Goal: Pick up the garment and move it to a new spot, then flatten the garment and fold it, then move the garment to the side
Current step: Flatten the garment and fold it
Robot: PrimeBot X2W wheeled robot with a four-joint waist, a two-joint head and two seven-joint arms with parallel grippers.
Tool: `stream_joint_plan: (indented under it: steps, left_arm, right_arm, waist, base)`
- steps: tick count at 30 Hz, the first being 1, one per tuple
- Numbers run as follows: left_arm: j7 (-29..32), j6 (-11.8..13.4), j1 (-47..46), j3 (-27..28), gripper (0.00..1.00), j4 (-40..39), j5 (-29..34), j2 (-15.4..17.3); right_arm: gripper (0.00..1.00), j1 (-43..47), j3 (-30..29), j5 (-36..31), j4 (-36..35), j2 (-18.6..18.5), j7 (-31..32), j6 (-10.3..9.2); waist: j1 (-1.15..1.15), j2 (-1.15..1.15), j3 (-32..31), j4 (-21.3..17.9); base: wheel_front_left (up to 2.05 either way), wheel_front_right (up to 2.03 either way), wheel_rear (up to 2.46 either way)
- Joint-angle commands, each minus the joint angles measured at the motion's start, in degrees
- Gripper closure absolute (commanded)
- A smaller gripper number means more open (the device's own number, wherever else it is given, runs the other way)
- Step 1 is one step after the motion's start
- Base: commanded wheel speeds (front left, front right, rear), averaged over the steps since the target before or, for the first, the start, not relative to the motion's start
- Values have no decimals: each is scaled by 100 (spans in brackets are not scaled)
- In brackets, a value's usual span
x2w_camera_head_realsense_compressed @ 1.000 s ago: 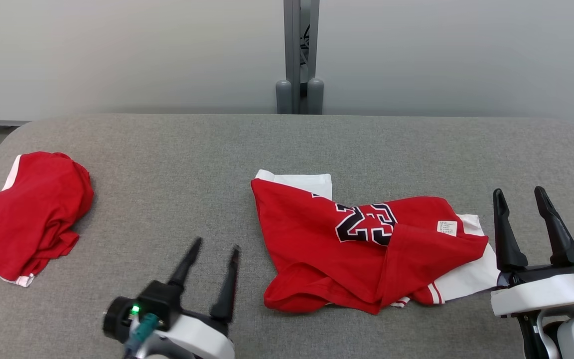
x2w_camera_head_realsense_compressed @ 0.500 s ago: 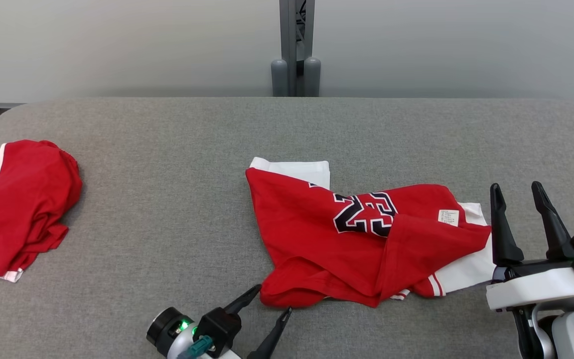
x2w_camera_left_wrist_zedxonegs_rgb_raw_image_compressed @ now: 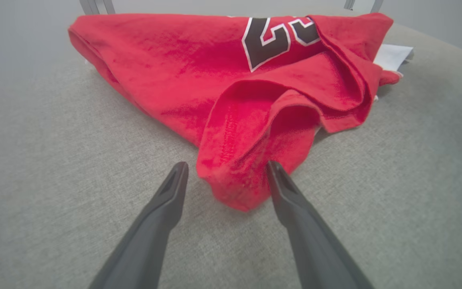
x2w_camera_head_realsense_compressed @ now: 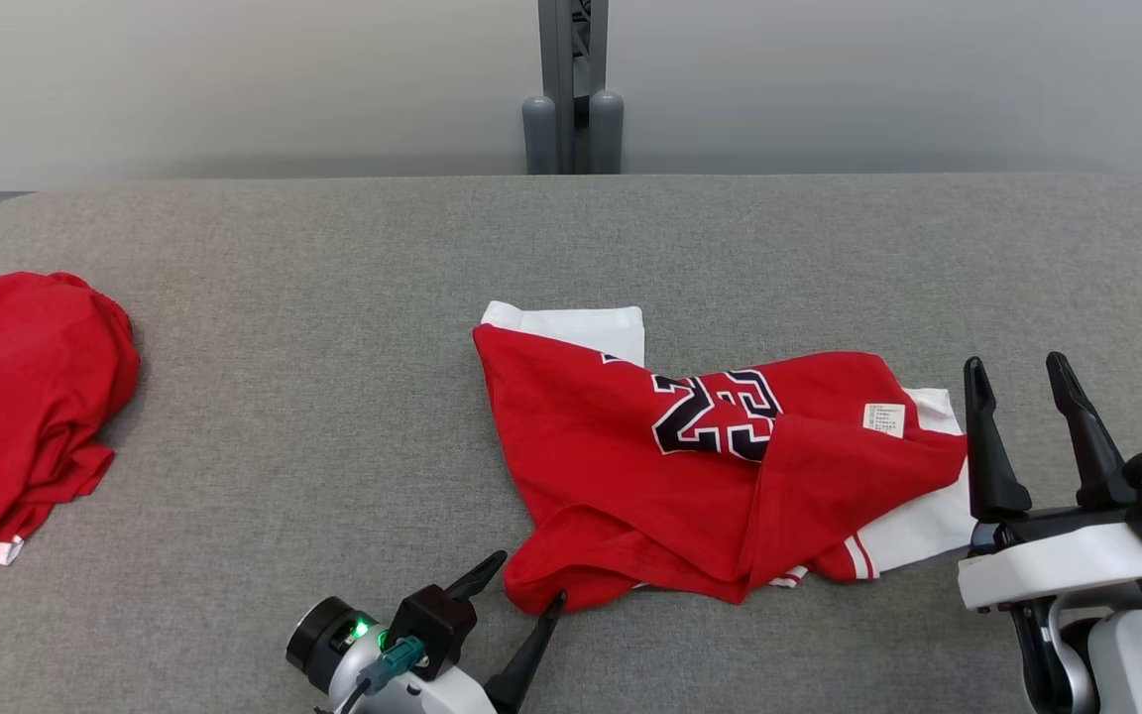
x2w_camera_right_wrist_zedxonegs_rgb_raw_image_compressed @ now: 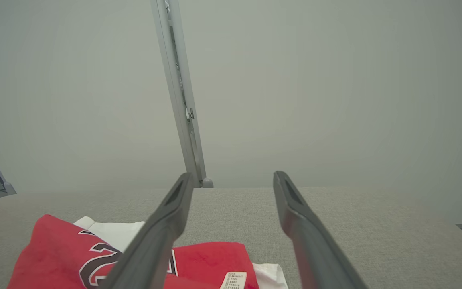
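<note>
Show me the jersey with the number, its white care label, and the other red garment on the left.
jersey [x2w_camera_head_realsense_compressed: 591, 426], head view, red panel left of the number
care label [x2w_camera_head_realsense_compressed: 883, 417], head view, middle of the tag
other red garment [x2w_camera_head_realsense_compressed: 16, 397], head view, centre of the bundle

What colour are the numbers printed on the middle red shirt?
The numbers are black with a white outline, clearest in the left wrist view.

Crumpled red garment [x2w_camera_head_realsense_compressed: 690, 476], white trim, mid-table
</note>
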Motion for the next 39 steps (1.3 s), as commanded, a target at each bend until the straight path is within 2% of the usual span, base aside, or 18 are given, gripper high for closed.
stream_joint_plan:
  steps: [1,4,5,6,7,13,18,24,29,33,36,39]
  left_arm:
    - [-4,-3,-108,-9,0,59,-17,-18]
    - [-4,-3,-118,-93,0,112,-115,-58]
    - [-4,-3,-129,-131,4,126,-167,-58]
    - [-4,-3,-143,-178,55,130,-215,-58]
    - [-4,-3,-161,-250,100,121,-260,-52]
    - [-4,43,-227,31,100,-69,-326,23]
    - [-4,405,-280,751,100,-547,-122,159]
    - [-4,753,-519,1862,100,-1603,162,308]
    - [-4,629,-1014,2710,100,-2404,353,313]
    - [-4,515,-1509,3199,100,-2518,334,287]
    - [-4,467,-1981,3503,100,-2470,462,402]
    - [-4,553,-2553,3868,100,-2482,525,525]
  right_arm:
    - [0,-78,32,-34,2,-33,-27,1]
    - [0,-77,67,-55,9,-34,-26,1]
    - [0,-82,79,-57,9,-35,-26,1]
    - [0,-88,91,-58,14,-40,-26,1]
    - [0,-87,100,-59,19,-44,-27,1]
    - [0,-69,123,-73,62,-47,-27,1]
    - [0,-67,179,-71,92,-20,-26,1]
    - [0,-89,200,-62,105,12,-27,1]
    - [0,-160,226,-31,120,40,-26,1]
    - [0,-217,242,-18,107,51,-27,1]
    - [0,-242,258,-25,90,64,-26,1]
    - [0,-304,283,-18,77,74,-26,1]
  waist:
    - [0,0,4,-8]
    - [0,0,9,-19]
    - [0,0,11,-22]
    - [0,0,10,-23]
    - [0,0,5,-25]
    - [0,0,-38,-20]
    - [0,0,-101,-52]
    - [0,0,-142,-105]
    - [0,0,-141,-188]
    - [0,0,-145,-281]
    - [0,0,-148,-354]
    - [0,0,-144,-446]
  base:
    - [0,0,0]
    - [0,0,0]
    - [0,0,0]
    - [0,0,0]
    - [0,0,0]
    - [0,0,0]
    - [0,0,0]
    - [0,0,0]
    - [0,0,0]
    - [0,0,0]
    - [0,0,0]
    - [0,0,0]
